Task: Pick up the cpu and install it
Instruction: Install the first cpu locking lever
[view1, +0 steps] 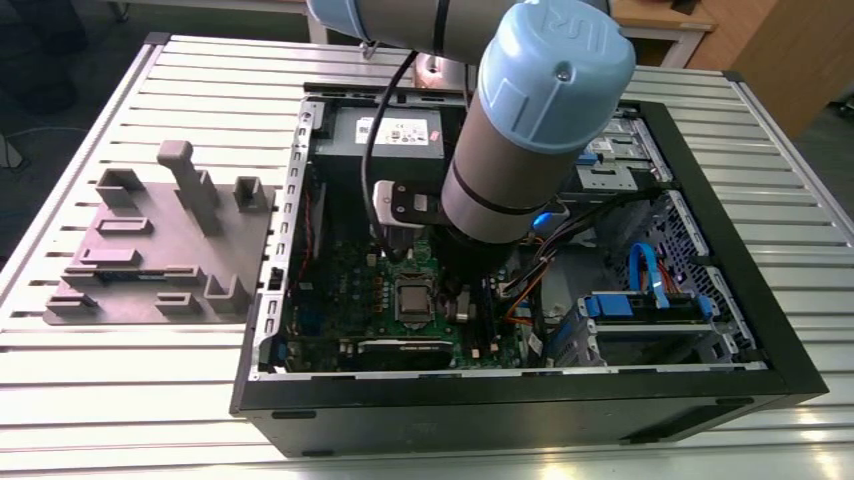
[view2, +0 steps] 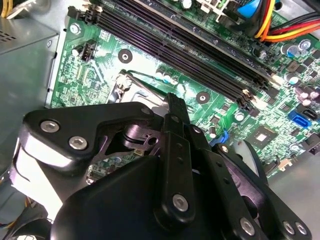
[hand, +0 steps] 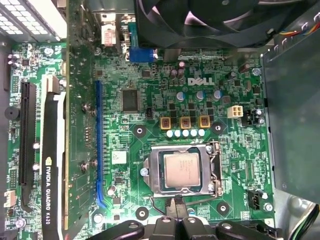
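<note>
Black gripper linkages (view2: 170, 165) sit closest to the lens in the second wrist view, with bolted plates and one slim finger (view2: 176, 107) reaching toward the motherboard (view2: 150, 60). We see the gripper's tips again in the first wrist view (hand: 176, 220), at the socket's (hand: 181, 171) near edge.

Fingers look drawn close together with nothing between them, though the tips are partly cut off, so we hold that loosely.

Cpu (hand: 181, 169): seated in the socket, silver-grey top facing up, the metal frame around it on all sides. It lies flat and square to the frame. The gripper is just beside the socket, and we cannot tell if it touches the frame.

Around the socket in the first wrist view: three yellow-ringed square parts (hand: 185, 122) in a row, a line of pale capacitors (hand: 185, 133) just under them, a fan (hand: 210, 20) past those, a long blue slot (hand: 98, 145) off to one side and a black graphics card (hand: 52, 160) beyond it.

Second wrist view: long dark memory slots (view2: 180, 47) run across the board, with red, yellow and orange wires (view2: 290, 25) at the far corner.

Exterior view: the arm (view1: 534, 120), grey with a pale blue cap, reaches down into the open case (view1: 534, 400), which lies on a slatted table (view1: 134, 400). A grey fixture (view1: 160, 250) with upright pegs rests on the table at the exterior view's left, apart from the case. The socket (view1: 411, 300) shows just below the arm's wrist.
</note>
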